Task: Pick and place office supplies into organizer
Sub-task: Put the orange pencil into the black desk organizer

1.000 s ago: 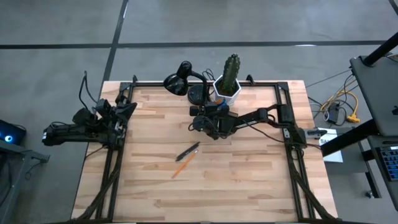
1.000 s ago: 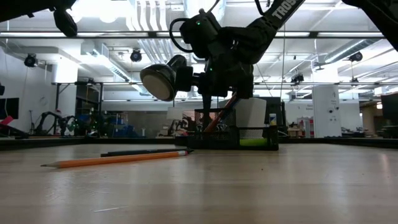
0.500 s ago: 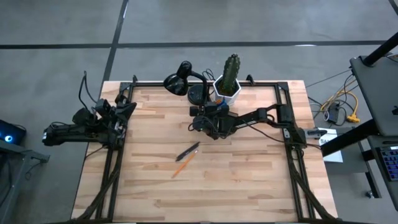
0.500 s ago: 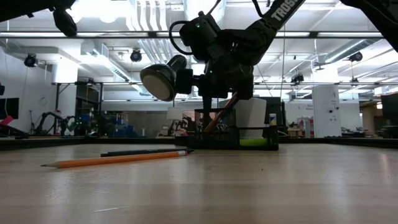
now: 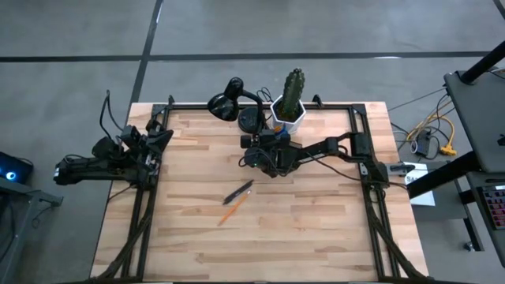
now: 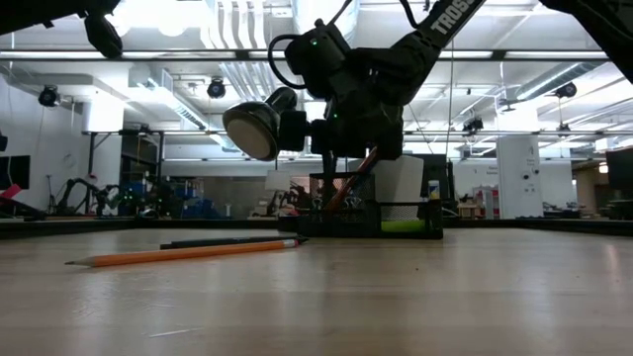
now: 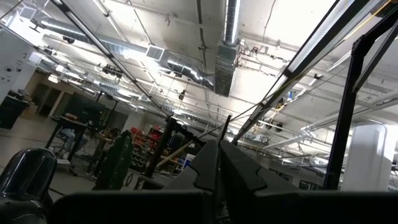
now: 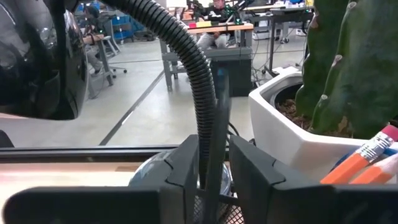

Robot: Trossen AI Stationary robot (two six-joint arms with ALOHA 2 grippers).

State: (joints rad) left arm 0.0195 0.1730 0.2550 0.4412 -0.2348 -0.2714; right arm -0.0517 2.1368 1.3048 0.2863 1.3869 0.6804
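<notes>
My left hand (image 5: 163,136) sat with its fingers together at the desk's (image 5: 316,229) far-left edge. An orange pencil (image 5: 230,210) and a dark pen (image 5: 237,192) lay touching mid-desk. My right hand (image 5: 264,151) hovered over the organizer (image 6: 381,218) by the cactus pot (image 5: 289,114), fingers slightly apart around a dark pen (image 8: 216,134).

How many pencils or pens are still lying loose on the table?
2. An orange pencil lies near the table's middle, and a dark pen lies beside it, toward the organizer. Others already stand in the organizer; more could be hidden under the right arm.
</notes>
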